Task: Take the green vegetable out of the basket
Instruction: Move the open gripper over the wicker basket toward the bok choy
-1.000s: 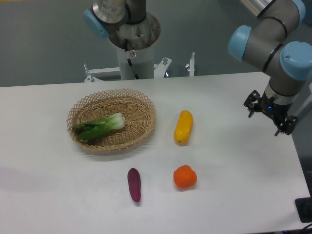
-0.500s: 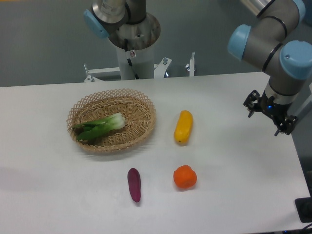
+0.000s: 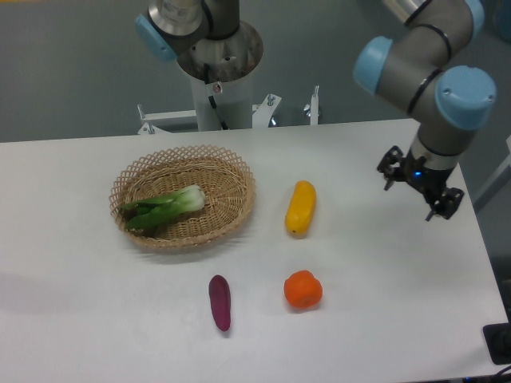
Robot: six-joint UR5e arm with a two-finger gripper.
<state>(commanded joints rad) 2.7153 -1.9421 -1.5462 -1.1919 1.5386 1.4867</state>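
Purple piece (image 3: 219, 302): lower centre of frame, lying lengthwise on the table (image 3: 383, 319). Not wanted.

Orange piece (image 3: 303, 290): lower centre-right, well apart from the purple one. Not wanted.

Yellow piece (image 3: 300, 208): mid-frame, oblong, just right of the basket but not touching it. It lies on the direct line between arm and basket.

Basket (image 3: 235, 209): left of centre, shallow oval wicker, open lattice rim.

Bok choy (image 3: 164, 210): inside the basket, in its left half, lying roughly level with the pale stalk end toward frame centre and the dark leaves toward the left rim. The leaf end looks to reach the inner wall; whether it touches cannot be told.

Gripper (image 3: 414, 185): right of frame, above the table, well apart from the basket and holding nothing. The fingers (image 3: 441, 205) appear spread, with a clear gap between the two tips.

Step in hand, as judged: the approach has yet to reach the basket. To do it well:
- Travel high enough to clear the yellow piece and the near rim.
- Descend from above, not over the rim sideways.
- Turn the wrist so the fingers close across the bok choy's narrow width.
- Aim at the firm pale stalk, near where the leaves begin; leaves alone would likely slip or tear.
- Stop short of the wicker floor to avoid snagging the weave.
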